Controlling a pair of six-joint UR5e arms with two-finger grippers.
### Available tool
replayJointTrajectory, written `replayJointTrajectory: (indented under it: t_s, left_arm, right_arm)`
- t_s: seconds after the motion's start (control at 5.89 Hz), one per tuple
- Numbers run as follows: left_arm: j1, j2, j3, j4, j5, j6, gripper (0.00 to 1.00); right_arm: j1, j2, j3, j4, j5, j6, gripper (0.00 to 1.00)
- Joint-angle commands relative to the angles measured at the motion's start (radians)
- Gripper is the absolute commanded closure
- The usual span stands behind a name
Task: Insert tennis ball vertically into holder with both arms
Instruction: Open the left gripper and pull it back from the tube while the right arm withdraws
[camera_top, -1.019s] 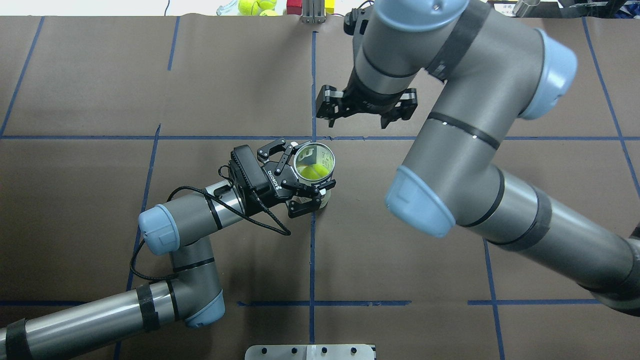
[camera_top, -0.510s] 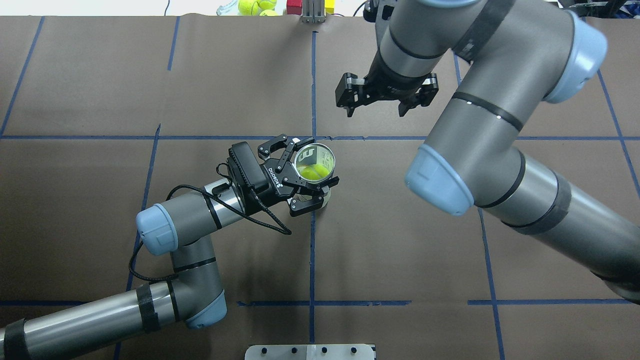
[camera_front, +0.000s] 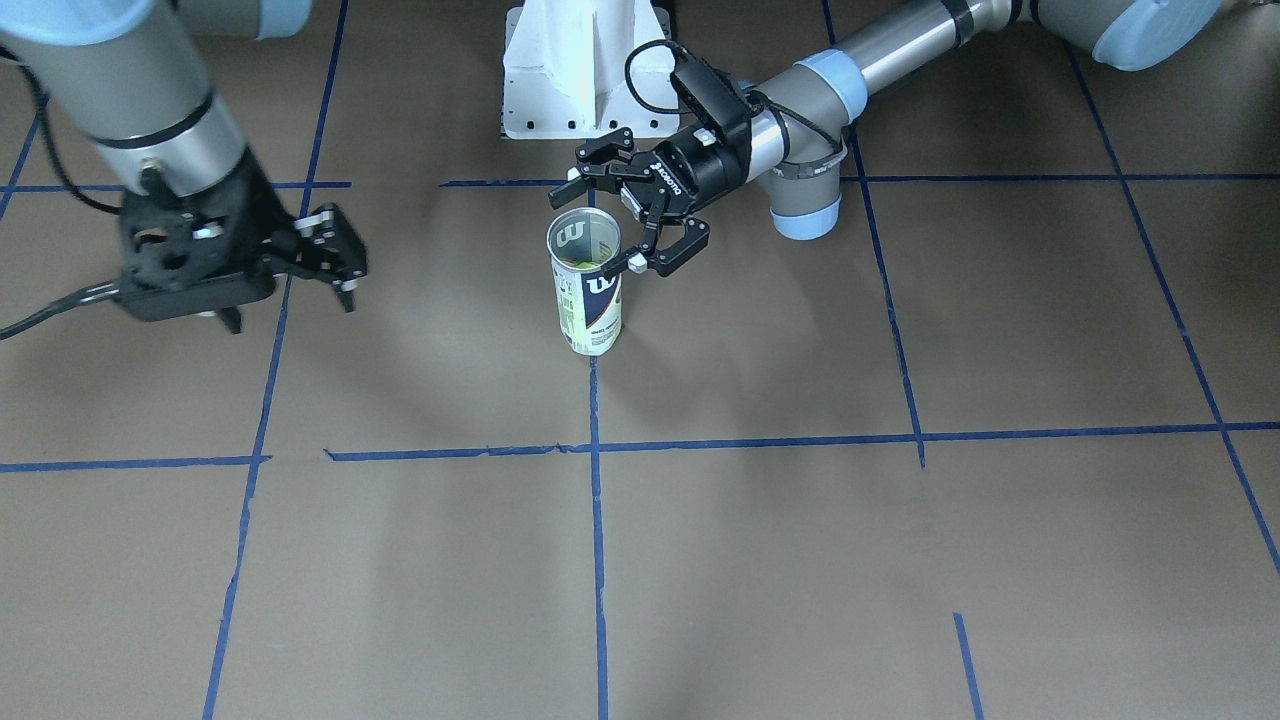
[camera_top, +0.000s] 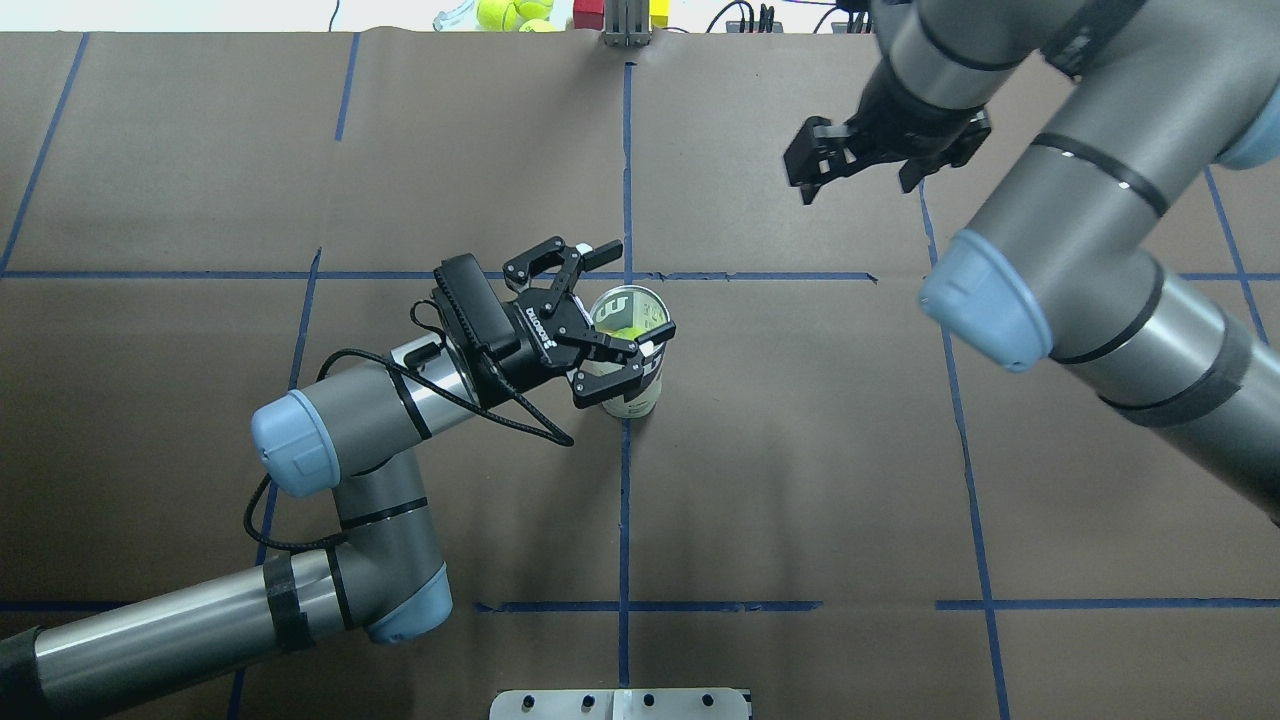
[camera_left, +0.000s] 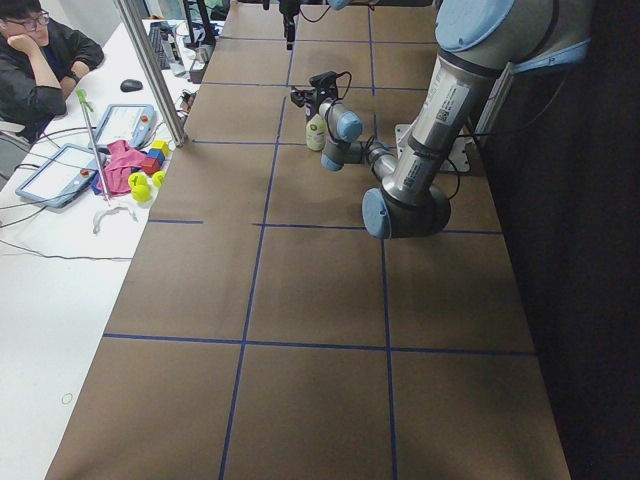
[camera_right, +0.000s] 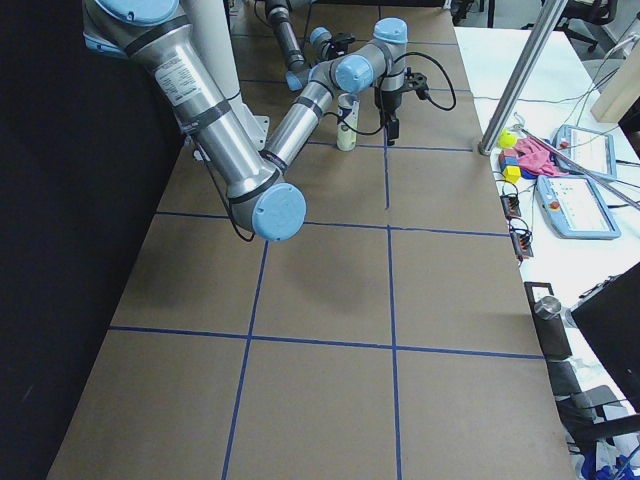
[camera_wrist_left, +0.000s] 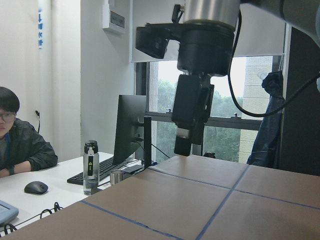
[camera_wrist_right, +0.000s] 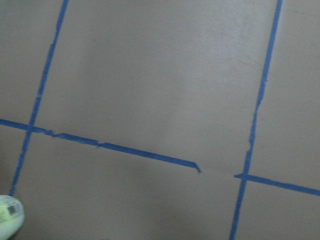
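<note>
The holder (camera_top: 640, 395), a clear can with a navy-and-white label, stands upright on the brown table near the middle; it also shows in the front view (camera_front: 590, 300). A yellow-green tennis ball (camera_top: 624, 336) lies inside it, seen through the open top. My left gripper (camera_top: 645, 288) is open at the can's rim, one finger beside the can, the other apart from it. It also shows in the front view (camera_front: 590, 228). My right gripper (camera_top: 855, 185) is open and empty, high over the far right of the table, and shows in the front view (camera_front: 290, 300).
The white bolted pedestal base (camera_front: 580, 70) stands at the robot's side of the table. Spare tennis balls (camera_top: 515, 12) and coloured blocks lie beyond the far edge. Blue tape lines (camera_top: 625, 500) cross the table. An operator (camera_left: 40, 60) sits at the side desk.
My right gripper has moved to the right, away from the can. My left gripper has risen a little and stays open.
</note>
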Motion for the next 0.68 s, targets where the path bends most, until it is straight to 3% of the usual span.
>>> replayJointTrajectory:
  t_s: [0.0,0.34,0.51]
  left_arm:
    - [-0.079,0.035,-0.001,0.008,0.001,0.0,0.01]
    - [-0.16,0.115,-0.001,0.037,0.001,-0.009,0.0]
    - [-0.197,0.173,-0.001,0.067,0.002,-0.159,0.0]
  right_arm:
    - [0.102,-0.109,0.002,0.007,0.033,-0.214,0.01]
    - [0.248,-0.23,0.002,0.007,0.086,-0.466,0.01]
    - [0.303,-0.279,0.002,0.007,0.086,-0.543,0.01]
